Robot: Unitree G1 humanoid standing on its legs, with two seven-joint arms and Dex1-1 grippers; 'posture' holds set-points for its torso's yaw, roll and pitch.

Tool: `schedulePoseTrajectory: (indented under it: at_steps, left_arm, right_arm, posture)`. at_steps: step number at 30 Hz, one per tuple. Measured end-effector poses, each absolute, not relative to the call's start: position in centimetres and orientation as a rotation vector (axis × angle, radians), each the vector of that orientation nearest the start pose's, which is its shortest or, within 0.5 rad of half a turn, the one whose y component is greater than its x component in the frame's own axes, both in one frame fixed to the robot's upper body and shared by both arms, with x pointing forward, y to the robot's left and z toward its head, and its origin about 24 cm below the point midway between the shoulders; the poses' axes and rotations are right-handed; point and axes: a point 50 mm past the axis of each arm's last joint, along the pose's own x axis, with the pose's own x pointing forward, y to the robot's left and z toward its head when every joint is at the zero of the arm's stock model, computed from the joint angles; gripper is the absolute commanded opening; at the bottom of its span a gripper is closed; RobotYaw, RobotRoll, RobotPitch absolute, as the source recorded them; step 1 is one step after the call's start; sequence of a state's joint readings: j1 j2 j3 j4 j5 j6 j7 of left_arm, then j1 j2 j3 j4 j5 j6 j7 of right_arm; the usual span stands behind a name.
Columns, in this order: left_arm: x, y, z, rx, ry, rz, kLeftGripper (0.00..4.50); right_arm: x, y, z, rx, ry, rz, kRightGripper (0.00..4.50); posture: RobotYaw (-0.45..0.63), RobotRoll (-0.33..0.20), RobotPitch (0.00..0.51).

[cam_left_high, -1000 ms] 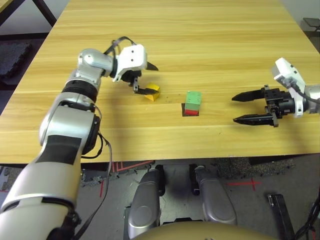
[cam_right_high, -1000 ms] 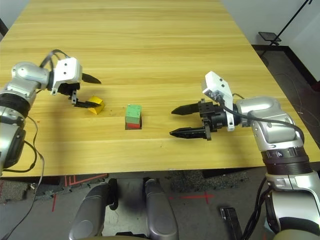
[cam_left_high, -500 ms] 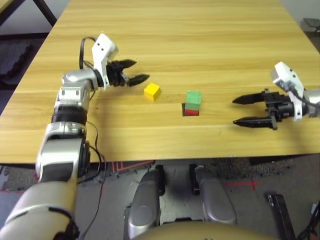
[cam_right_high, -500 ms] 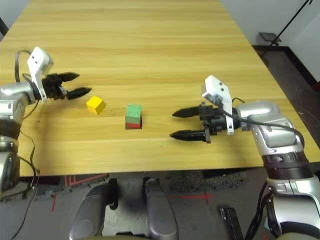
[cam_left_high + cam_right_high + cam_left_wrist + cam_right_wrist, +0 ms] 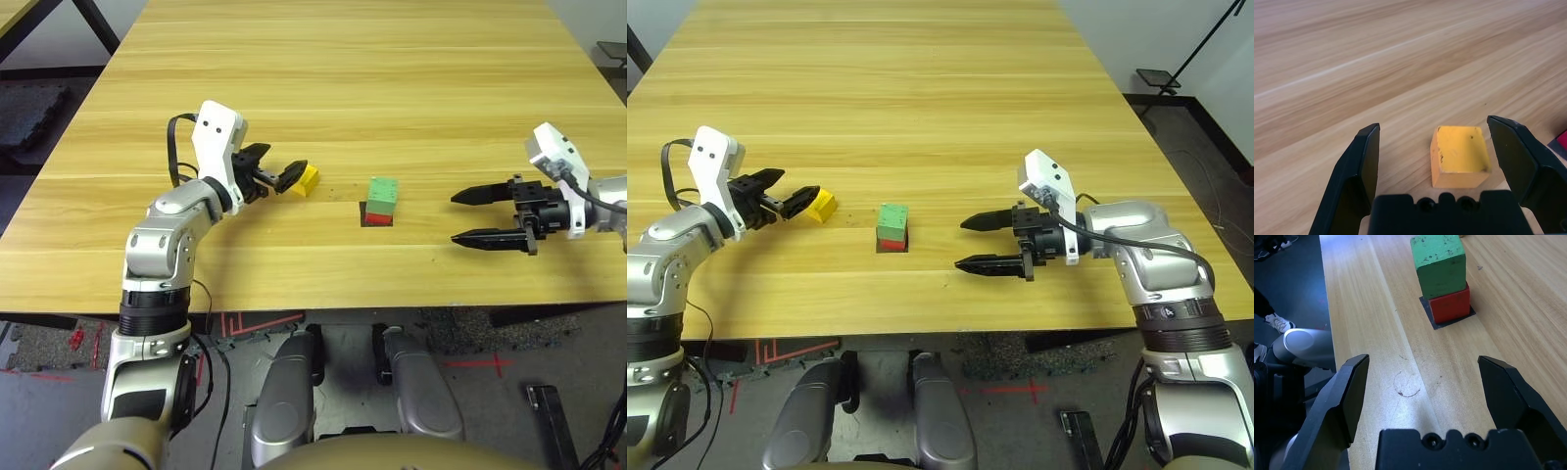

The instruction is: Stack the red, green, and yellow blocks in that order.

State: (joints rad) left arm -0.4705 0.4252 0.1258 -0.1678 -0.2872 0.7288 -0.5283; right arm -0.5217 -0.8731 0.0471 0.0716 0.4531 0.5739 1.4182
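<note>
**Yellow block sits near spread fingers as two-block stack waits nearby**

On a wooden table (image 5: pixel 411 88), the robot's left gripper (image 5: pixel 277 174) is spread wide near the yellow block (image 5: pixel 1459 156), which rests on the wood below the two black fingers (image 5: pixel 1359 166) without touching either; in the left wrist view it lies closer to one finger than the other. From the head camera the yellow block (image 5: pixel 307 178) sits right at the tips of this claw, partly hidden by one of them.

Well beyond the left gripper's fingertips, toward the robot's right, the green block (image 5: pixel 382 192) stands on top of the red block (image 5: pixel 375 214), which rests on a flat black square patch (image 5: pixel 1442 322) on the table.

The right gripper (image 5: pixel 470 217) hovers on the far side of that stack, its fingers also spread apart and gripping nothing, tips pointing toward the green and red blocks, which stand apart from it, ahead of the open claw.
</note>
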Motion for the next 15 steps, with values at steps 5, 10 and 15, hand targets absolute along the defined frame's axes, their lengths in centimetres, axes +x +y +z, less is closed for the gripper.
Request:
schedulePoseTrajectory:
  at_steps: [5,10,15]
  left_arm:
    - [30.7,17.8,16.0,0.096,0.107,-0.531,4.48]
    - [30.2,17.3,14.9,0.1,0.14,-0.543,4.48]
    - [29.9,16.7,13.8,0.127,0.157,-0.562,4.48]
  right_arm:
    - [28.4,-23.1,17.4,-0.229,0.389,1.302,4.5]
    - [28.5,-23.0,17.2,-0.219,0.384,1.302,4.5]
    - [28.6,-23.0,17.2,-0.22,0.382,1.303,4.5]
  posture:
    - [0.13,0.066,0.235]
    - [0.14,0.065,0.235]
    - [0.13,0.063,0.237]
